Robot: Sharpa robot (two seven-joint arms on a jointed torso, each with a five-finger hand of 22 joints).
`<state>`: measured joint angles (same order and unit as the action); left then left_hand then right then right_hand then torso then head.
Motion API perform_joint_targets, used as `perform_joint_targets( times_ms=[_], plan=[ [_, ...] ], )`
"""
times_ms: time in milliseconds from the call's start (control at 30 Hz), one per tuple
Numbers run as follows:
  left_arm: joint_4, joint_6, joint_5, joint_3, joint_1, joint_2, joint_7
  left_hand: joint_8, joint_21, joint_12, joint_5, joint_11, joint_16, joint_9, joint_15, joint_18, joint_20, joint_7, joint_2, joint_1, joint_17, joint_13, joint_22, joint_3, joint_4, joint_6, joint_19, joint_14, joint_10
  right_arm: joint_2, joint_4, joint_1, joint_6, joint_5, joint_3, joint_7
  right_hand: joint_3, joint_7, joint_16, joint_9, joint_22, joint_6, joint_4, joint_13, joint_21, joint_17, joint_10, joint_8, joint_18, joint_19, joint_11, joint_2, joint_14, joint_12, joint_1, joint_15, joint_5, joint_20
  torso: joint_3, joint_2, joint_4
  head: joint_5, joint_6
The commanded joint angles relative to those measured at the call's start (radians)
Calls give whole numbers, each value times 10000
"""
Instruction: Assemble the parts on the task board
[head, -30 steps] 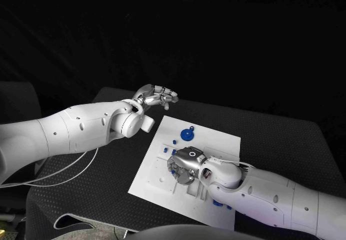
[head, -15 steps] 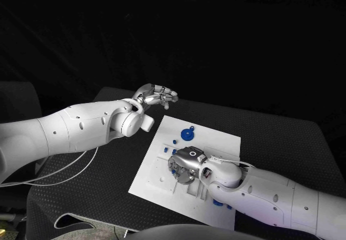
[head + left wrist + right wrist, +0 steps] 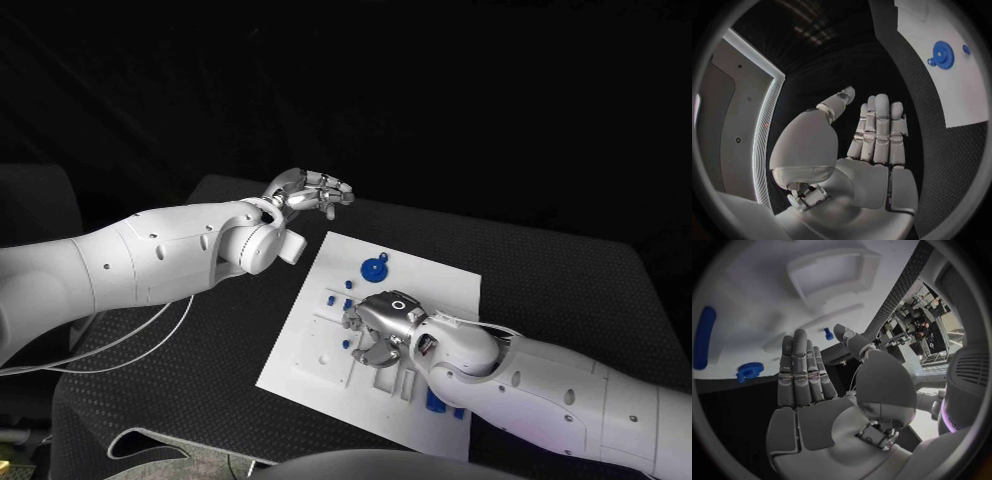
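Right hand [image 3: 381,325] empty, over task board [image 3: 444,280] middle

Dim scene w/ dark bkgd, wrist views fisheye-bent at edges.

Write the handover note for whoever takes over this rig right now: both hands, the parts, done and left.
Left hand: open, empty, raised beyond the task board's far corner.
Right hand: open, empty, over the board's middle.
Parts: blue gear near the far edge; small blue pieces beside the right hand; a blue piece at the near edge by the right arm.
Done: cannot tell.
Left: pick up and fit the parts.
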<state>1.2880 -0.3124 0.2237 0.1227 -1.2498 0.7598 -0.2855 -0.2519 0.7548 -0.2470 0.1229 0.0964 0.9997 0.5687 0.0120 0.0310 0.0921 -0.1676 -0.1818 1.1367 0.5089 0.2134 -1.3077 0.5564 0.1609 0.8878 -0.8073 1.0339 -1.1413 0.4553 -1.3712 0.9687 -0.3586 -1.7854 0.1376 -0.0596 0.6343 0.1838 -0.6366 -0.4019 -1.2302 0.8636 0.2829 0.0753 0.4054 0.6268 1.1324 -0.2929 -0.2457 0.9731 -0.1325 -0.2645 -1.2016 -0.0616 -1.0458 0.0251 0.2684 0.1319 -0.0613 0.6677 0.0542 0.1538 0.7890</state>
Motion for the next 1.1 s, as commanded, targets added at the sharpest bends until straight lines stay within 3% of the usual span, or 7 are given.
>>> perform_joint_targets(
  times_ms=[33,133,233,433,733,967,1100],
  plan=[
    [27,140,-52,-7,-19,13,-48,0,-32,-35,-34,7,34,-16,-9,109,178,4,17,-109,14,16,-94,-7,-67,-89,-51,36,90,292,-363,122,-548,301,-49,-44,-140,-11,-11,-20,-40,-9,-2,-20,-30,-20,-19,-25,-144,-30,1,-92,36,-90,-103,-44,241,19,-2,4,2,-20,3],
    [9,148,-52,-7,-19,8,-52,0,-32,-36,-38,7,34,-16,-9,111,179,4,17,-107,15,16,-95,-6,-68,-92,-52,37,92,682,-793,263,-622,593,-185,54,-209,-37,-75,-38,-70,44,-19,-21,-11,-33,42,-79,-161,26,29,-76,-14,-143,-181,-69,293,23,0,6,-9,-51,-25],
    [-26,163,-52,-7,-18,-6,-66,-1,-32,-38,-39,7,35,-16,-9,112,179,4,17,-104,15,17,-96,-4,-68,-94,-54,38,94,1151,-1206,384,-630,1193,-515,334,-236,-81,-177,-61,-106,141,-63,-14,32,-42,162,-154,-161,143,76,-15,-110,-216,-257,-116,279,-12,1,-4,-13,-97,-79],
    [-99,198,-52,-6,-18,15,-83,-3,-34,-43,-35,6,35,-16,-8,116,181,4,21,-90,17,19,-98,3,-64,-96,-55,39,97,2332,-1889,877,101,2297,-848,879,-67,-157,-349,-83,-145,309,-116,-8,104,-75,367,-262,-161,390,165,208,-314,-327,-491,-204,10,-116,19,-4,-47,-159,-166],
    [-120,220,-52,-5,-18,0,-103,-9,-37,-50,-32,4,35,-15,-7,119,181,6,18,-77,19,22,-101,7,-58,-95,-56,40,97,3283,-1856,1178,1532,1788,-791,401,-799,-135,-420,-57,-225,236,-27,-48,44,-167,308,-258,-161,312,136,134,-224,-285,-28,-177,486,-95,1,-5,-55,-308,-227],
    [-158,184,424,-4,-17,-42,-100,-13,-38,-57,-28,4,36,-14,-6,120,180,7,20,-73,21,25,-104,9,-59,-95,-58,42,97,3591,-1867,1139,1523,1100,-507,164,-1159,-127,-417,-48,-222,182,-50,-51,-56,-217,254,-255,-161,205,107,40,-91,-256,159,-144,499,-58,47,7,-39,-335,-224],
    [-154,210,377,-4,-16,-44,-131,-16,-39,-61,-27,3,35,-13,-6,120,179,7,17,-74,22,27,-106,7,-60,-94,-58,42,96,3514,-1882,1050,1514,853,-431,147,-1210,-131,-422,-48,-218,176,-52,-52,-80,-226,242,-258,-161,190,105,20,-69,-250,164,-141,517,-53,27,8,-32,-367,-232]
  ],
)
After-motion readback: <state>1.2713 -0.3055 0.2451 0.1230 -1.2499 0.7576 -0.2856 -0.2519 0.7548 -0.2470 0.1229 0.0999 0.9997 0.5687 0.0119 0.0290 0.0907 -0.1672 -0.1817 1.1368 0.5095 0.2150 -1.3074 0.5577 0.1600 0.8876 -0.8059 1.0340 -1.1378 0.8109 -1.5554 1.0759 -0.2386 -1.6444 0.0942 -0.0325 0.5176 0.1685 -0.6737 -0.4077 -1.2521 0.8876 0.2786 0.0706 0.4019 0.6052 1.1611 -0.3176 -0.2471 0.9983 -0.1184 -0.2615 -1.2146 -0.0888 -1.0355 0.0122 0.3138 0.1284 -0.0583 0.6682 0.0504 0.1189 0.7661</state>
